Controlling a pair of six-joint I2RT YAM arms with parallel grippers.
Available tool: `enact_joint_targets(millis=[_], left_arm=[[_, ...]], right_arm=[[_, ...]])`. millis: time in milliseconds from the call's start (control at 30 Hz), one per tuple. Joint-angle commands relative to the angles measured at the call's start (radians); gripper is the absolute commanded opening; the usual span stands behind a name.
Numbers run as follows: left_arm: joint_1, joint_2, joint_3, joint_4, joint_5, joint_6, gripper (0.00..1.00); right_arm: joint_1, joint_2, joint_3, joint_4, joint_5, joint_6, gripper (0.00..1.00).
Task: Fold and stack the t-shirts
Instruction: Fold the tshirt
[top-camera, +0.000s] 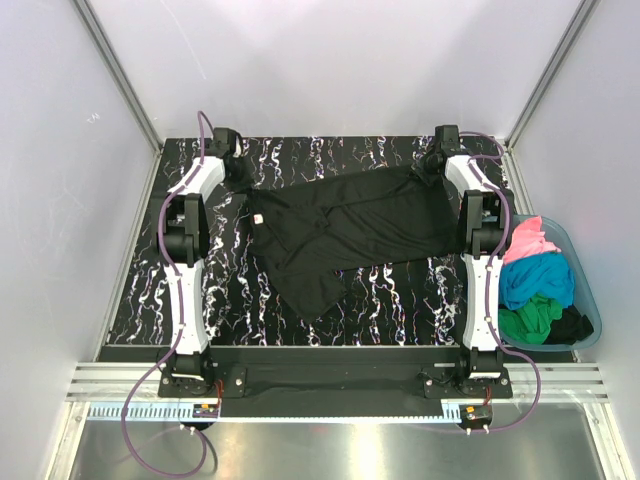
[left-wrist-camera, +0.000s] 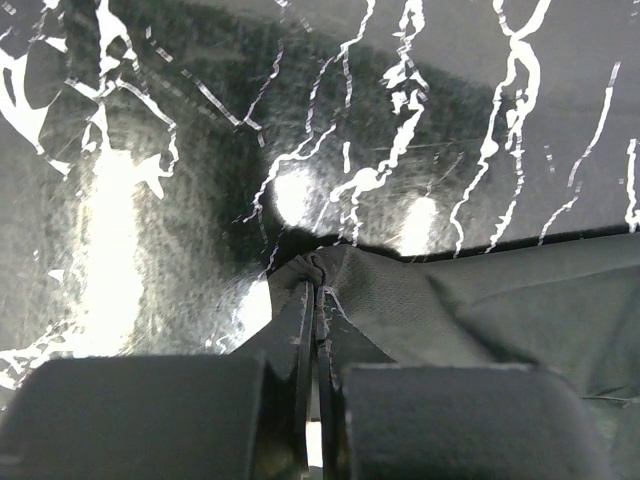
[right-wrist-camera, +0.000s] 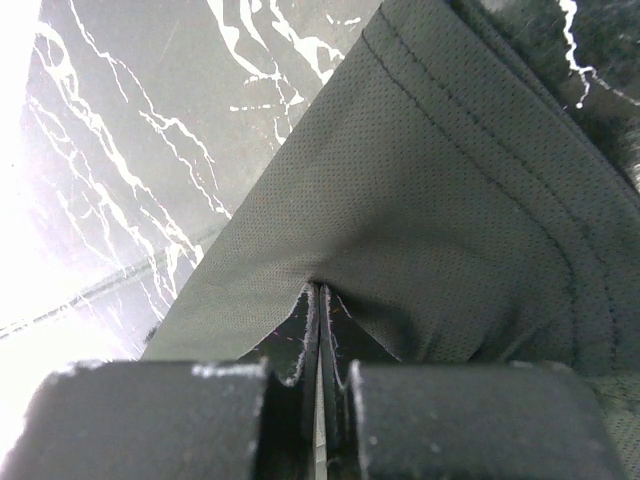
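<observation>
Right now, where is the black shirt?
Top view: the black shirt lies across the middle of the table, far corners pinched by left fingers and right fingers, tub to its right.

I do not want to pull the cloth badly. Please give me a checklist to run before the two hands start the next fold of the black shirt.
1. Left hand shut on the large black cloth t-shirt: ok, cloth is pinched between the fingers.
2. Right hand shut on the shirt near its stitched hem: ok.
3. Both hands at the far side of the black marbled table: ok.
4. Shirt lying flat: not ok, it is creased and askew.
5. Pink shirt in the translucent teal plastic tub free of the right arm: cannot tell.
</observation>
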Motion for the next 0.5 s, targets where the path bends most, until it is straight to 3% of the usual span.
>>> enact_joint_targets(millis=[0,467], left_arm=[[0.004,-0.104,-0.016,-0.007,-0.044,0.0,0.0],[0.046,-0.198,-0.224,0.094,-0.011,-0.028,0.03]], right_arm=[[-0.003,0.018,0.041,0.0,0.043,0.001,0.0],[-0.012,0.021,0.051,-0.006,0.066,0.023,0.0]])
